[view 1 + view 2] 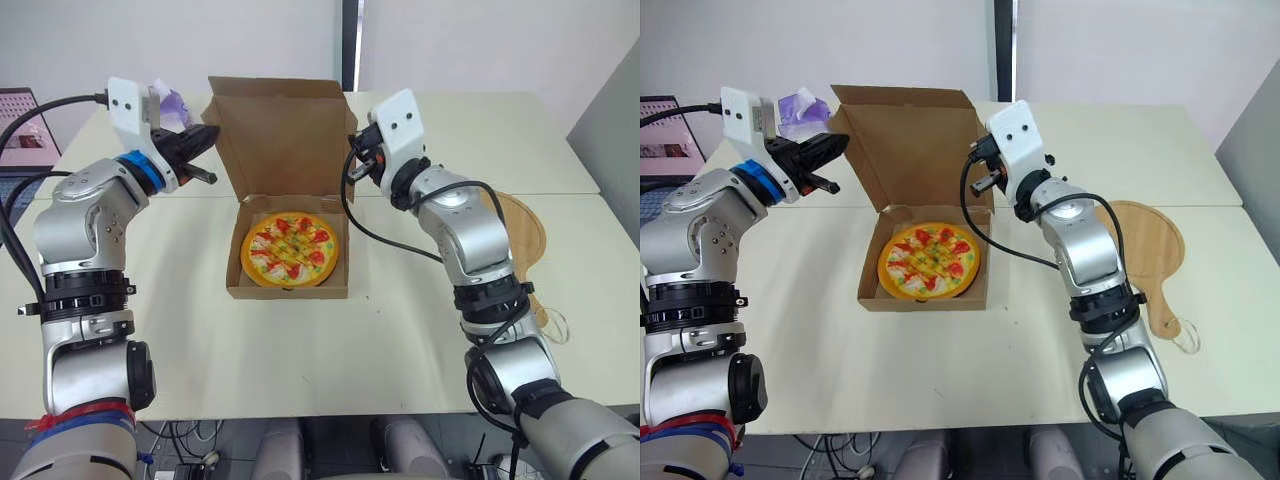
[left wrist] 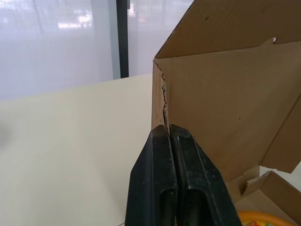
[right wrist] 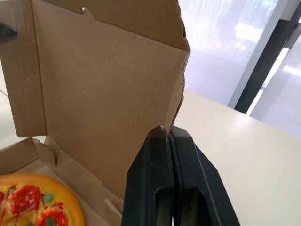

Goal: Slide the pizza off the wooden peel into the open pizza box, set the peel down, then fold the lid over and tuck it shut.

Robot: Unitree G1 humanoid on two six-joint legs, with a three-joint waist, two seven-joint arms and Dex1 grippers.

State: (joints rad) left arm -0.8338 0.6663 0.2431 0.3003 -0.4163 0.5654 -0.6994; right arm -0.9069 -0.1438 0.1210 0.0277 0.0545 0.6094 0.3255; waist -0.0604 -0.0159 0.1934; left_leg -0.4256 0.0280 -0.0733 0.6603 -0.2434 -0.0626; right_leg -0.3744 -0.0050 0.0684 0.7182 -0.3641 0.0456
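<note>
Left eye view, items as they stand on the pale table (image 1: 300, 350).

1. Pizza box (image 1: 290, 292), brown cardboard, near the middle of the table between the two arms. The base lies flat and the lid (image 1: 285, 140) stands upright at its far edge, with the side flaps angled forward.
2. Pizza (image 1: 290, 250), round with an orange rim and red and green toppings. It lies flat inside the box base and takes up most of it.
3. Wooden peel (image 1: 1145, 245), flat on the table on the robot's right, well apart from the box and partly behind the right arm. Its handle points toward the near edge.
4. Left gripper (image 1: 210, 135), raised at the left side edge of the lid. In the left wrist view its two black fingers (image 2: 155, 179) are pressed together with no gap, and their tips meet the torn cardboard corner. Whether any card is nipped between them cannot be told.
5. Right gripper (image 1: 354, 160), raised at the right side edge of the lid. In the right wrist view its fingers (image 3: 150, 183) are likewise closed tight, with the tips right at the lid's edge.
6. Purple crumpled thing (image 1: 800, 105), on the table behind the left gripper.
</note>
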